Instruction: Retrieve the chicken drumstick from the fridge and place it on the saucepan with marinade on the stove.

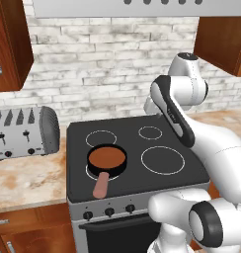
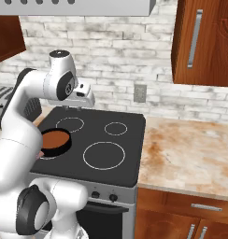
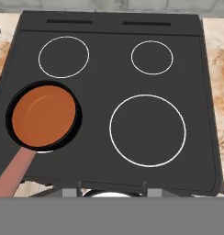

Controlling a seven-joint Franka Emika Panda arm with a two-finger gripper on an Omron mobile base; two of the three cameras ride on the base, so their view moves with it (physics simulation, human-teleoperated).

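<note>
at far left on the marbled counter (image 1: 28, 180), a grey toaster (image 1: 26, 132). next, on the black stove (image 1: 137, 148), the saucepan with marinade (image 1: 107, 159) over the front left ring, pinkish handle (image 1: 100, 186) poking past the front edge. from the hand camera, same saucepan (image 3: 43, 114) low and left, nothing but sauce inside. above the front of the cooktop, the wrist with the gripper (image 2: 83, 95), up off the glass and to the right of the pan, apart from it; fingers hidden, so spread or pressed together: cannot tell. at right, more counter and a wooden cabinet (image 2: 204, 42).
</note>
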